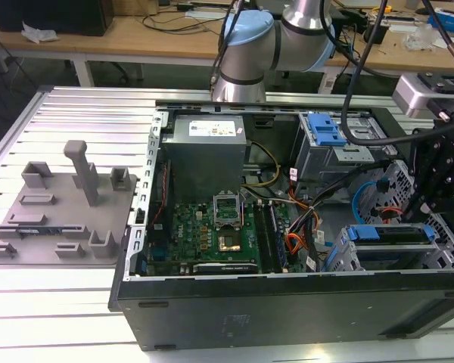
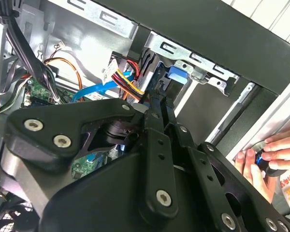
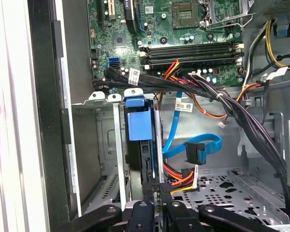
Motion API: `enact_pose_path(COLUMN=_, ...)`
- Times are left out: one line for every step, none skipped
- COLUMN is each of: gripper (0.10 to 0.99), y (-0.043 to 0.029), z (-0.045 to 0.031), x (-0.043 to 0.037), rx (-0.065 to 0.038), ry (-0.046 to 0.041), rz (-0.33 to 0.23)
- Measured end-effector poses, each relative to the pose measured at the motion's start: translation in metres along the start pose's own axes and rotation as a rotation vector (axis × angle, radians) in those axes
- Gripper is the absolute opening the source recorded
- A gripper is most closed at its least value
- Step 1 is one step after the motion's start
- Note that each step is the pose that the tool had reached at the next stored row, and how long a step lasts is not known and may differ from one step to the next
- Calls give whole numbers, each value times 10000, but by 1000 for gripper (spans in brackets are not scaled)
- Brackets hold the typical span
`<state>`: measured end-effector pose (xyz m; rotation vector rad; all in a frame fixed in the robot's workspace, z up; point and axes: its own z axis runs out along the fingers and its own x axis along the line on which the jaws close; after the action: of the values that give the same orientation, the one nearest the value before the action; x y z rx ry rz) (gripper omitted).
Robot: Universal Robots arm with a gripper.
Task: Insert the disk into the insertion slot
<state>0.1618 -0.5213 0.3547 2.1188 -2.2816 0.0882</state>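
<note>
The open computer case (image 1: pixel 287 302) lay on its side on the ribbed table (image 1: pixel 76 302), and the arm (image 1: pixel 246 53) reached over it toward the exterior view's right. In that corner sat the light grey perforated cage whose low bay is the insertion slot (image 1: pixel 337 257). The disk (image 1: pixel 390 234) lay along that bay with its blue carrier facing the motherboard (image 1: pixel 212 234).

In the first wrist view the carrier's blue end stood between the cage's sheet-metal walls, so the disk had entered the slot for much of its length, though I could not tell whether it was fully seated.

The gripper (image 3: pixel 158 205) was at the disk's near end. Its fingers (image 3: pixel 141 212) were drawn close together on either side of the thin edge, apparently pinching the disk rather than spread free of it (the contact itself was partly hidden).

Judged from this, the insertion was well along but not finished, with the final seating and release left. A person's hand (image 2: pixel 261 157) rested outside the case wall in the second wrist view.
</note>
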Motion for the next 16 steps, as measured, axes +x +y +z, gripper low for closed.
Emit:
enact_pose_path(gripper=165, y=0, z=4, x=2, rx=0, ry=1, rz=0)
enact_pose_path(gripper=165, y=0, z=8, x=3, rx=0, ry=1, rz=0)
enact_pose_path(gripper=165, y=0, z=12, x=5, rx=0, ry=1, rz=0)
enact_pose_path(gripper=165, y=0, z=17, x=6, rx=0, ry=-1, rz=-1)
enact_pose_path(gripper=165, y=0, z=20, x=6, rx=0, ry=0, rz=0)
enact_pose_path(gripper=165, y=0, z=25, x=7, rx=0, ry=1, rz=0)
enact_pose_path(gripper=165, y=0, z=30, x=7, rx=0, ry=1, rz=-1)
enact_pose_path(gripper=165, y=0, z=36, x=7, rx=0, ry=2, rz=-1)
enact_pose_path(gripper=165, y=0, z=43, x=7, rx=1, ry=1, rz=-1)
enact_pose_path(gripper=165, y=0, z=47, x=6, rx=0, ry=1, rz=-1)
enact_pose_path(gripper=165, y=1, z=50, x=6, rx=0, ry=2, rz=0)
enact_pose_path(gripper=165, y=1, z=54, x=6, rx=0, ry=1, rz=0)
enact_pose_path(gripper=165, y=0, z=57, x=6, rx=0, ry=1, rz=-1)
enact_pose_path(gripper=165, y=1, z=61, x=6, rx=0, ry=1, rz=-1)
enact_pose_path(gripper=165, y=1, z=65, x=6, rx=1, ry=2, rz=0)
enact_pose_path(gripper=165, y=1, z=69, x=5, rx=0, ry=1, rz=0)
